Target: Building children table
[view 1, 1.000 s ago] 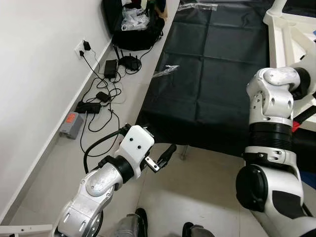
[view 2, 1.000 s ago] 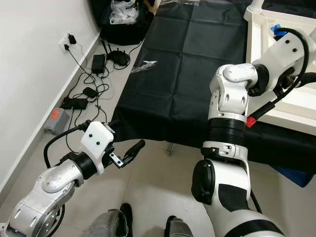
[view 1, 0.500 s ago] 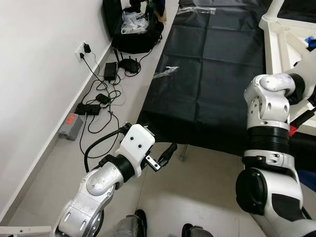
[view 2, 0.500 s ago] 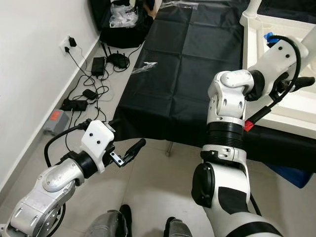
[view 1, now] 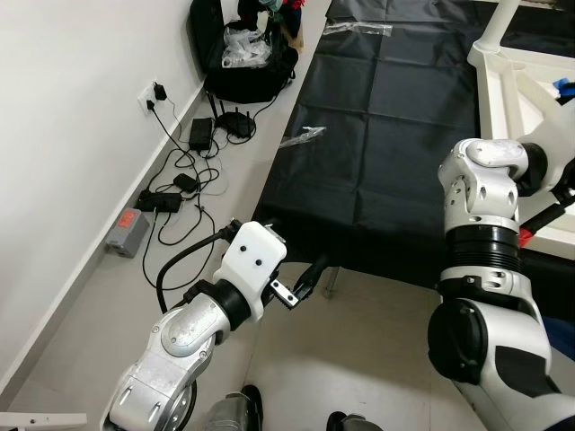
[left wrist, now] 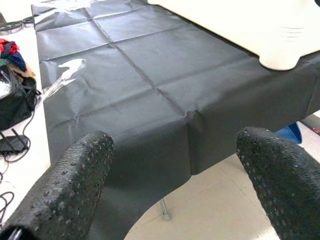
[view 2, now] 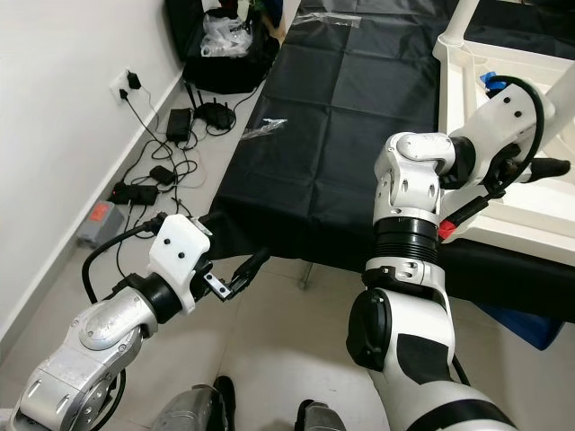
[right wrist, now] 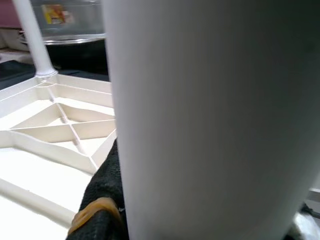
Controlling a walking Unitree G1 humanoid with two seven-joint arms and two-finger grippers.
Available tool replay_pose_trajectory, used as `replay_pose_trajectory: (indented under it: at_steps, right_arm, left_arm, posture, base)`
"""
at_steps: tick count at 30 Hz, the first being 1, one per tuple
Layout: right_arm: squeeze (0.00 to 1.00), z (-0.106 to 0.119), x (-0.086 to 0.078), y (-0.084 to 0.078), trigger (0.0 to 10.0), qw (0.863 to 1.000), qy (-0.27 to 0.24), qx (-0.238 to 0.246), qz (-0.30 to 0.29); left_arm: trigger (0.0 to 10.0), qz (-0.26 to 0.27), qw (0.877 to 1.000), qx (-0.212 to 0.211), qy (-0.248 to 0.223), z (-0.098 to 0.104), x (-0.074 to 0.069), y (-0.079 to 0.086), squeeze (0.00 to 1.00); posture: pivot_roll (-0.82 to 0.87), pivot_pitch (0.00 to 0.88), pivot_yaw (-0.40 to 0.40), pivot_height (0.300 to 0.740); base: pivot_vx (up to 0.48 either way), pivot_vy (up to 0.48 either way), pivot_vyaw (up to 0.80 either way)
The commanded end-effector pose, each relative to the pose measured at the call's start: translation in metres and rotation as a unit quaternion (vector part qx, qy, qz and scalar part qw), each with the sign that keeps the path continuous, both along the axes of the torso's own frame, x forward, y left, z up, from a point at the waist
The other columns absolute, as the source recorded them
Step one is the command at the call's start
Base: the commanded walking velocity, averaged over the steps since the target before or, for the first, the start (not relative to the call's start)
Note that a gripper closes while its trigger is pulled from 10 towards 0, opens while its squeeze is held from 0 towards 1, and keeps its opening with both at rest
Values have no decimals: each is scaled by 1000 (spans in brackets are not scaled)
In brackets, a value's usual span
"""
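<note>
A white children's table top (view 2: 539, 215) lies upside down on the black-covered table (view 1: 386, 135), its ribbed underside (right wrist: 60, 115) facing up. One white leg (right wrist: 32, 40) stands fitted at a far corner (view 2: 463, 22). My right gripper (view 2: 539, 166) hovers over the near part of that table top, shut on another white table leg (right wrist: 200, 110), which looms large in the right wrist view. My left gripper (view 1: 305, 277) is open and empty, low by the front edge of the black cloth (left wrist: 150, 100).
Cables, chargers and a wall socket (view 1: 180, 180) lie along the white wall on the left, with a black bag (view 1: 243, 63) further back. A clear plastic wrapper (view 1: 301, 136) lies on the cloth. A blue object (view 2: 530, 319) sits under the table at the right.
My right arm has shifted slightly inward over the white table top, still holding the leg. The left gripper has barely moved. The camera has tilted a little.
</note>
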State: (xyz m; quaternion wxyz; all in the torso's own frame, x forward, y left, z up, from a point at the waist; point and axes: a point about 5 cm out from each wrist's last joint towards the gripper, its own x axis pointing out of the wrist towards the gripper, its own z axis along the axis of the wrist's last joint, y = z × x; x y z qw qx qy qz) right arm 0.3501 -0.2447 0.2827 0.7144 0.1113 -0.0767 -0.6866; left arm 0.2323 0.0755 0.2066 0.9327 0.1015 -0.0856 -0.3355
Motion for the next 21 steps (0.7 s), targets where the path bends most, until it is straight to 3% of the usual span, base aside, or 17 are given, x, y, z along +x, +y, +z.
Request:
replay_pose_trajectory:
  at_steps: [1, 16, 17, 18, 21]
  right_arm:
    - [0, -56, 0, 0, 10000, 992, 99, 84, -9]
    - [0, -58, 10, 10, 10000, 991, 80, 103, 15]
    - [220, -57, 11, 10, 10000, 992, 76, 103, 19]
    - [1000, -57, 12, 10, 10000, 992, 74, 100, 21]
    - [1000, -56, 13, 10, 10000, 993, 69, 94, 26]
  left_arm:
    - [10000, -3, 1000, -1, 1, 1, -4, -3, 0]
    - [10000, -2, 1000, -9, 10, 1, -9, -8, 0]
    - [10000, -2, 1000, -9, 11, 1, -9, -8, 0]
    - [10000, -2, 1000, -10, 12, 1, -9, -8, 0]
    - [10000, -2, 1000, -10, 13, 0, -10, -8, 0]
  posture:
    - [179, 342, -1, 740]
    - [176, 364, -17, 740]
    - [174, 364, -17, 740]
    - [174, 363, -17, 740]
    - [174, 362, -18, 740]
  base:
    - [0, 0, 0]
    - [0, 0, 0]
    - [0, 0, 0]
    - [0, 0, 0]
    - [0, 0, 0]
